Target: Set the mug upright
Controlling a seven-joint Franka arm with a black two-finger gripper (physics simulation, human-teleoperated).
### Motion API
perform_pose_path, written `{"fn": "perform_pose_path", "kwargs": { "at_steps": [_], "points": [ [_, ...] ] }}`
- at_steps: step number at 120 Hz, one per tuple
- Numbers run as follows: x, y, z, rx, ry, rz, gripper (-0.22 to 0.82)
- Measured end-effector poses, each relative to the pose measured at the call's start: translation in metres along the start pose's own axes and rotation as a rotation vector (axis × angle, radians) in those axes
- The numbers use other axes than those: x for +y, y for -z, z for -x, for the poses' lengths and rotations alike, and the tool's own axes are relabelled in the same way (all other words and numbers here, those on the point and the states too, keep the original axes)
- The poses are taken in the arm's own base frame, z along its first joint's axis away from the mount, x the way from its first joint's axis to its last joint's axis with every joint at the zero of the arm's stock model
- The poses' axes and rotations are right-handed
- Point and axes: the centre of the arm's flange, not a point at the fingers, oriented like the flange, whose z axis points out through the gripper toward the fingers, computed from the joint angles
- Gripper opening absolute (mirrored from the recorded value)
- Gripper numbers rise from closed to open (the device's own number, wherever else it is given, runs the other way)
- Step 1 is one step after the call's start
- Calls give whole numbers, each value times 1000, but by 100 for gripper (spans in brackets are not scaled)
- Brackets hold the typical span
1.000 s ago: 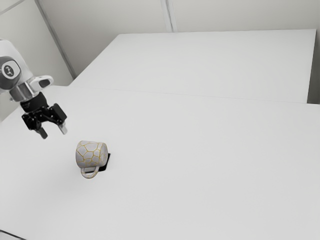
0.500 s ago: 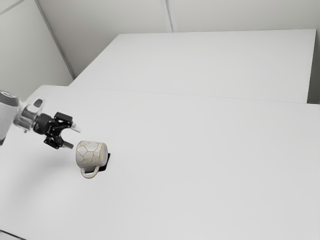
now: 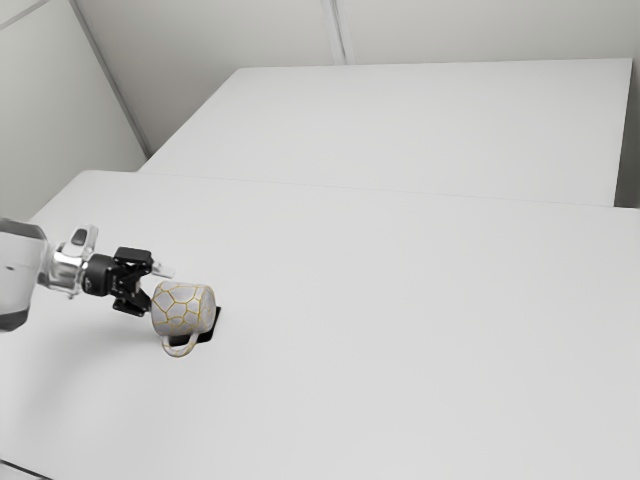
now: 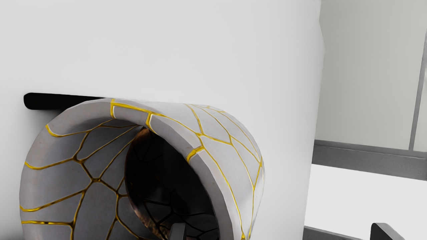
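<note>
1. Reaching in from the exterior view's left, the gripper stands open at the mug's mouth. In the wrist view, its fingers are spread well apart, one in front of or inside the mouth and the other outside the wall; whether either touches, I cannot tell.
2. The mug lies on its side on the table, just beside the gripper. Its mouth faces the gripper and its base points to the exterior view's right.
3. The mug's long axis lies roughly level, running from the gripper's side toward the exterior view's right. The handle sticks out from its side, toward the exterior camera. Gold lines branch over its pale grey wall, inside and out.
4. A flat black piece shows partly from behind or under the mug; which of the two, I cannot tell.
5. The table is smooth and white, with soft grey shade near the arm.
6. Beyond a thin seam lies a second white surface.
7. Farthest off, pale walls rise behind, crossed by narrow grey strips.
</note>
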Motion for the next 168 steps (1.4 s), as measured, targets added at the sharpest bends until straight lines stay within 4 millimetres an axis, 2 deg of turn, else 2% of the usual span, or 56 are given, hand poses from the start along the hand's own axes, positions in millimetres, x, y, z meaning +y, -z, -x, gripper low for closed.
{"fn": "perform_pose_path", "kwargs": {
  "at_steps": [24, 32, 46, 59, 78, 97, 108, 116, 125, 132, 143, 155, 168],
  "points": [
    [0, -8, 1, 23, -44, 44, 59],
    [1, -11, 0, 27, -61, 55, 47],
    [3, -13, 0, 32, -85, 70, 18],
    [5, -15, 0, 32, -104, 82, 0],
    [5, -25, -2, 14, -129, 74, -10],
    [14, -29, -7, 12, -168, 67, -13],
    [37, -29, -20, 9, -233, 66, -13],
    [64, -26, -33, 4, -301, 58, -13],
    [115, -29, -59, -78, -447, -35, -13],
    [148, -47, -69, -186, -544, -149, -13],
    [177, -85, -66, -364, -652, -361, -13],
    [203, -113, -56, -470, -739, -579, -14],
    [205, -143, -26, -523, -771, -729, -14]
  ]
}}
